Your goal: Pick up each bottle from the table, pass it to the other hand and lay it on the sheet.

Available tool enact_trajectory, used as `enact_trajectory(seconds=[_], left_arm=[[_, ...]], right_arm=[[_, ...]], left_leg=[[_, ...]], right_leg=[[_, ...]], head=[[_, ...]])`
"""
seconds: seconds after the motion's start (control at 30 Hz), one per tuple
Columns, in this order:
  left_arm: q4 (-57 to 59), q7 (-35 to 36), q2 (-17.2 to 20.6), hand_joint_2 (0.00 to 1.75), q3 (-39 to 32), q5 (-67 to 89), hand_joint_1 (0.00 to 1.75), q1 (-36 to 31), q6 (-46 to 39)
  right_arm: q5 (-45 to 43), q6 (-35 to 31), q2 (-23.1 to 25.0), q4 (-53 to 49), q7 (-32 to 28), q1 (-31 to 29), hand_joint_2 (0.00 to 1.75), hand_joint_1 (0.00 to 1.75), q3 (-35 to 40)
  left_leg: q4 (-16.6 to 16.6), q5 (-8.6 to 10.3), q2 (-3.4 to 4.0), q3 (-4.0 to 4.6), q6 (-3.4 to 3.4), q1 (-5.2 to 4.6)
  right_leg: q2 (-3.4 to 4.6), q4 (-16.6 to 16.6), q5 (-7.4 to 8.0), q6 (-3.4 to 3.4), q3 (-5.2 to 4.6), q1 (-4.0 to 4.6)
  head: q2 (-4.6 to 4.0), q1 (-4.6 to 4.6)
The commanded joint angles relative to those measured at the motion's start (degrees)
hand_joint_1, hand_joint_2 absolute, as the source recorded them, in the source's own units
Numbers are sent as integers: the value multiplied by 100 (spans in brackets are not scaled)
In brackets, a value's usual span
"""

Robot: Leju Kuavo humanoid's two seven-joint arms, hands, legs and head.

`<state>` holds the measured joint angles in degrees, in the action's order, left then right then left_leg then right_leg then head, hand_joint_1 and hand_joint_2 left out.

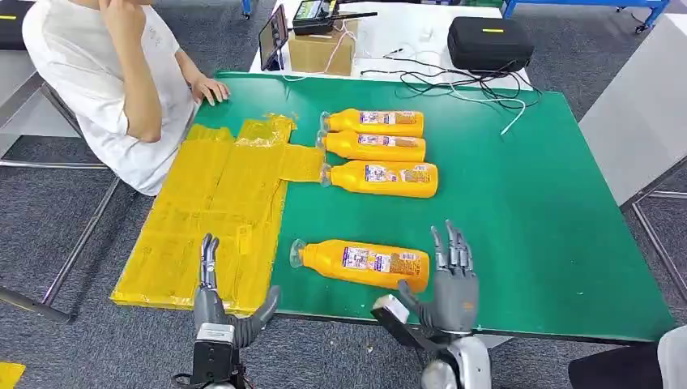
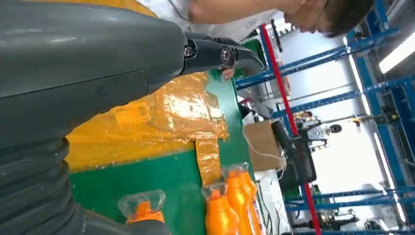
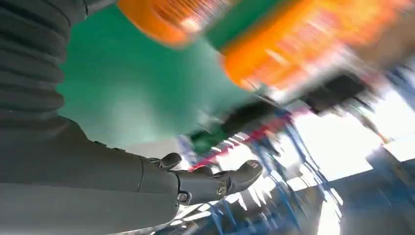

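Several orange bottles lie on the green table [image 1: 526, 211]. The nearest bottle [image 1: 362, 262] lies alone close to the front edge, cap toward the sheet. Three more bottles [image 1: 375, 122] [image 1: 374, 147] [image 1: 382, 177] lie side by side farther back. A yellow plastic sheet [image 1: 211, 203] covers the table's left part. My right hand [image 1: 450, 279] is open, fingers up, just right of the nearest bottle's base. My left hand [image 1: 217, 298] is open over the sheet's near edge. The left wrist view shows bottle caps [image 2: 142, 204] and the sheet [image 2: 161, 120]; the right wrist view is blurred.
A person in a white shirt [image 1: 113, 81] sits at the table's far left, one hand [image 1: 209, 87] on the table. Behind the green table stand a cardboard box [image 1: 322, 49], a black case [image 1: 489, 42] and loose cables [image 1: 454, 81].
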<state>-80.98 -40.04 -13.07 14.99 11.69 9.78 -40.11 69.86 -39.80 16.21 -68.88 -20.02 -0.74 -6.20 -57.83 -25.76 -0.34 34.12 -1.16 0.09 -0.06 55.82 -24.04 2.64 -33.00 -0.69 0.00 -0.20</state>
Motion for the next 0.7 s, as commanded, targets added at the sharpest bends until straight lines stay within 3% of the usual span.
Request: enact_trajectory(seconds=[0.03, 0.4, 0.7], left_arm=[[32, 29, -82, 175, -197, 27, 0, -47, 15], [61, 203, 64, 175, -11, 46, 0, -206, 189], [-16, 297, 76, 175, 60, 99, 0, -285, 287]], right_arm=[[96, 78, -1177, 2055, 1310, -896, 175, 0, 1497], [-3, 912, -1345, 2325, 1792, -1601, 175, 0, 2096], [104, 864, -1317, 2309, 1871, -1876, 175, 0, 2357]], left_leg=[[8, -3, 11, -23, 2, 2], [3, 2, 12, -15, 0, 0], [1, 2, 13, -15, 0, -1]], right_leg=[[14, -14, 4, -6, 22, 3], [4, -2, 5, -1, 8, 2], [7, 1, 5, -1, 9, 0]], head=[[0, 4], [0, 0], [2, 0]])
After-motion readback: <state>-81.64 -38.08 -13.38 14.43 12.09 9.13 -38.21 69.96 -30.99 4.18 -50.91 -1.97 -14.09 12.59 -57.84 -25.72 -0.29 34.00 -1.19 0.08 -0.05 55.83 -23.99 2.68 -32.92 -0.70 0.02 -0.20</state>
